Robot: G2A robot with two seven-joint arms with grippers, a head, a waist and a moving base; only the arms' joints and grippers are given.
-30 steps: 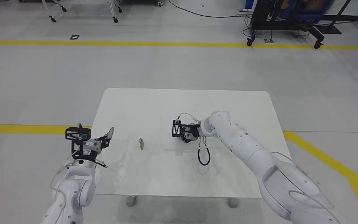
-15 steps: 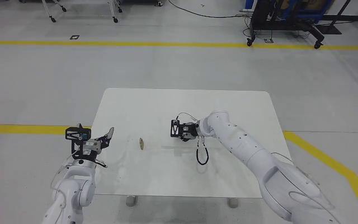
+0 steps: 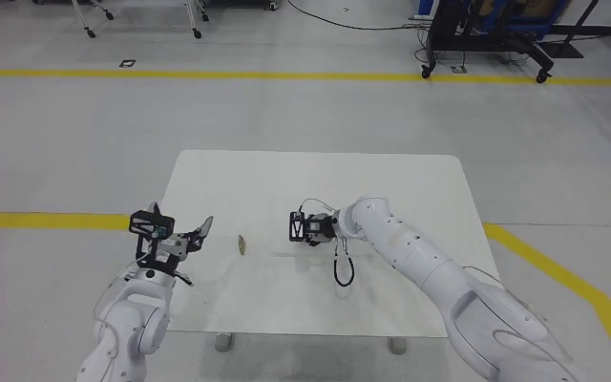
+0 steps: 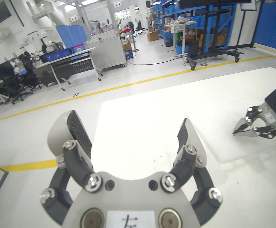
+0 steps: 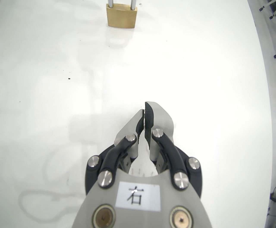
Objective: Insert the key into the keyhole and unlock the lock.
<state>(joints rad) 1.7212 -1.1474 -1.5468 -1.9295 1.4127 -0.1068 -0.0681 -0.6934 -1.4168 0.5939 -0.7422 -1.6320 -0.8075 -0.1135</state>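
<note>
1. The right gripper (image 5: 145, 108) has its fingers pressed together at the tips; I cannot tell whether something thin is held between them.
2. Ahead of these tips, and apart from them, the brass padlock (image 5: 121, 18) stands upright on the white table (image 5: 204, 64).
3. The left gripper (image 4: 129, 121) is spread wide and holds nothing. It is at the table's edge, so the padlock lies between the two grippers.

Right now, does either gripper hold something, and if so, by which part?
The left gripper is open and holds nothing. The right gripper is shut with no visible gap. Whether the key is pinched inside it cannot be told.
</note>
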